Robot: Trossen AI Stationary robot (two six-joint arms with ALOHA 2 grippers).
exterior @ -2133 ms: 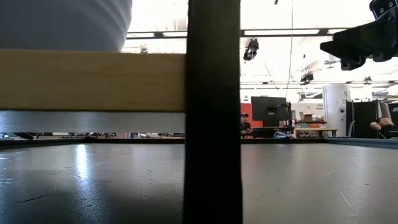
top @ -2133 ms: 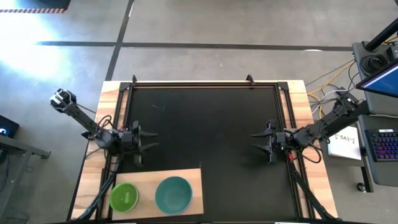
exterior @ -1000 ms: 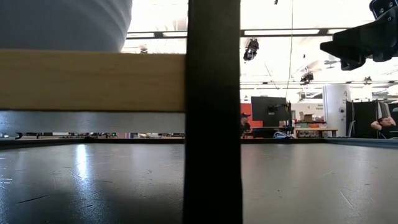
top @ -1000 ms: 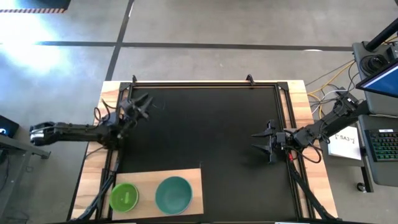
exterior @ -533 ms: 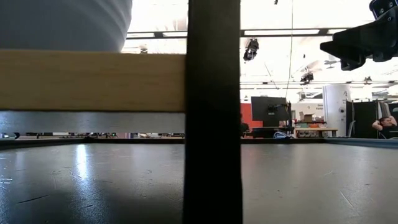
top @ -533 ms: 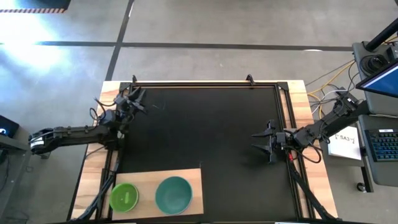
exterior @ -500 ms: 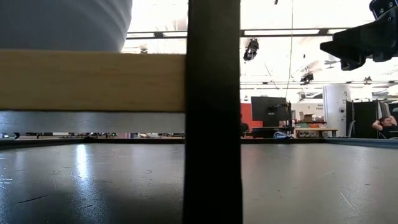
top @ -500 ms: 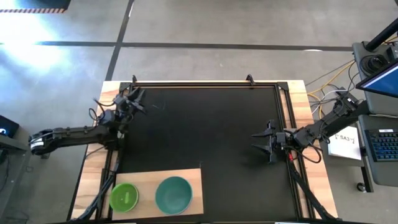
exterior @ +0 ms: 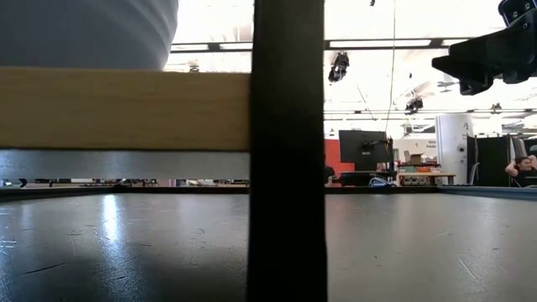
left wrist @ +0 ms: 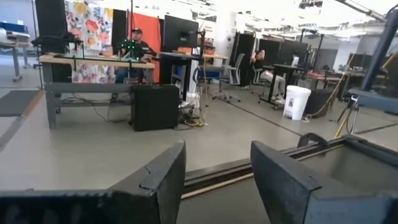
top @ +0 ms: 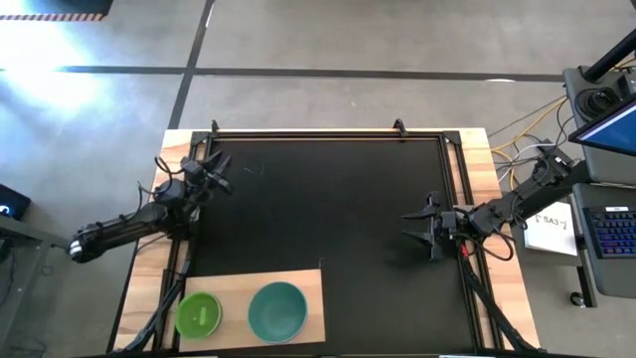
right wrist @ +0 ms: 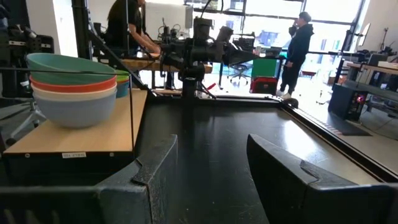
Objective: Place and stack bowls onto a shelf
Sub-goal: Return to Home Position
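The light-wood shelf (top: 308, 283) lies at the near left of the black mat. On it stand two stacks of bowls. One stack has a green bowl (top: 198, 314) on top. The other has a teal bowl (top: 277, 310) on top, with red, white and slate-blue bowls (right wrist: 73, 93) under it in the right wrist view. My left gripper (top: 221, 171) is open and empty near the mat's far left corner, and it faces the room in its wrist view (left wrist: 217, 152). My right gripper (top: 409, 227) is open and empty above the mat's right side, pointing left across the mat.
A black frame rail (top: 318, 133) runs along the mat's far edge. In the low view a black post (exterior: 289, 151) and the shelf's edge (exterior: 126, 109) fill the left half. People sit and stand in the room beyond (right wrist: 300, 43). A keyboard (top: 611, 234) lies off the table's right.
My left gripper has stayed open near the mat's far left corner, shifting slightly toward the near edge, while the arm behind it has swung toward the table's near left. My right gripper and the bowls have kept still.
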